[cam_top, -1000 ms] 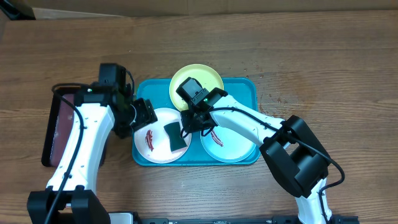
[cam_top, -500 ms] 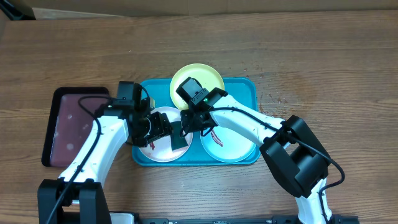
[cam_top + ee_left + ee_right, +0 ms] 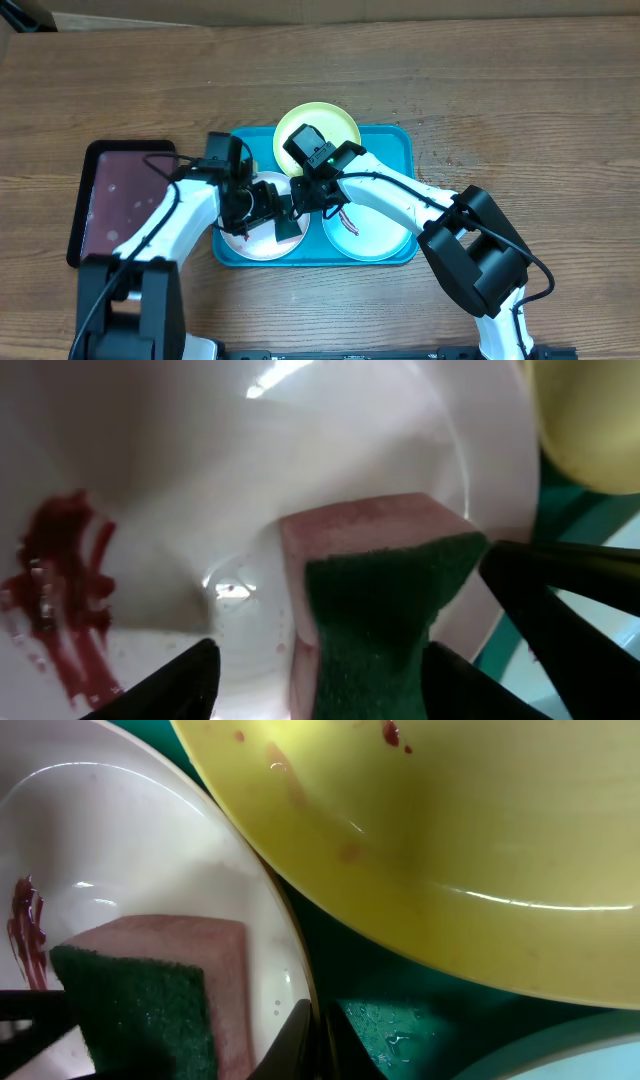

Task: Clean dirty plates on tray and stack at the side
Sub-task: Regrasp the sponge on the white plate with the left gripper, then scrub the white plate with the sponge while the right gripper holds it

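Left gripper (image 3: 318, 662) had swung in from the blue tray's (image 3: 405, 140) left edge, near the dark tray (image 3: 120, 205), to the blue tray's front left part within the last second. Its jaws stood wide apart on either side of the sponge (image 3: 375, 595), not yet closed on it. One finger looked close to the green scouring face and the other was clear of the pink side.

- Sponge lay flat on the white plate (image 3: 150, 450), which sat in the blue tray's front left part.
- Red smear (image 3: 60, 590) lay on that plate's left side, apart from the sponge and untouched.
- Right gripper (image 3: 315, 1035) had not shifted. Its jaws were nearly together at the white plate's right rim, apparently pinching it to steady the plate.
- Yellow plate (image 3: 318, 122) leaned over the blue tray's back rim, with small red spots showing in the right wrist view.
- Blue-rimmed plate (image 3: 372, 238) lay in the blue tray's front right part, also smeared.

Judgement: the approach to the sponge looked finished and the grasp came next. No plate was wiped yet and none was stacked off the blue tray, so the task was at its start
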Robot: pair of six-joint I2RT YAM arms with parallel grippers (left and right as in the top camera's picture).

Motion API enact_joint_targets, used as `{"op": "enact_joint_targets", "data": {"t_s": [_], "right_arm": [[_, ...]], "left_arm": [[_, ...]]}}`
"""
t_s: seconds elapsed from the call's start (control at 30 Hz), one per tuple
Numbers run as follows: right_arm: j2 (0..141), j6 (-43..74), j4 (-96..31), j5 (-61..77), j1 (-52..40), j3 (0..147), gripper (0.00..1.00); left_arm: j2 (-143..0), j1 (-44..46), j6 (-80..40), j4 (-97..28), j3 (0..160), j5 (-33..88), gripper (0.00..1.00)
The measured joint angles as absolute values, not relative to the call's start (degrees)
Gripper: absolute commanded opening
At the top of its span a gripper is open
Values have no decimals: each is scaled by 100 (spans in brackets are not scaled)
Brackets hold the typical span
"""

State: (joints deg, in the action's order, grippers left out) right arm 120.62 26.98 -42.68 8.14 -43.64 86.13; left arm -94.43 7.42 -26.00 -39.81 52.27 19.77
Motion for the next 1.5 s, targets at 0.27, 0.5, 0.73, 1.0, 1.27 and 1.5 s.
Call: {"op": "enact_joint_targets", "data": {"t_s": [0.27, 0.5, 0.73, 1.0, 1.27, 1.5], "right_arm": [[12062, 2696, -4265, 816, -4364, 8613, 4], [12062, 2698, -4265, 814, -4364, 8613, 4], [12062, 2696, -4270, 814, -4366, 8613, 4], [12062, 2698, -4268, 816, -4366, 8613, 4], [12062, 2700, -4270, 814, -4364, 8613, 4], [12062, 2703, -4263, 862, -4372, 8613, 4]], "left_arm": [[-9603, 790, -2596, -3806, 5210, 2132, 57], [-9603, 792, -2543, -3780, 5210, 2241, 55], [-9603, 797, -2526, -3769, 5210, 2257, 47], [-9603, 989, -2491, -3767, 5210, 2231, 31], [-9603, 1015, -2589, -3824, 5210, 1999, 4], [-9601, 1070, -2934, -3907, 5210, 1153, 4]]}}
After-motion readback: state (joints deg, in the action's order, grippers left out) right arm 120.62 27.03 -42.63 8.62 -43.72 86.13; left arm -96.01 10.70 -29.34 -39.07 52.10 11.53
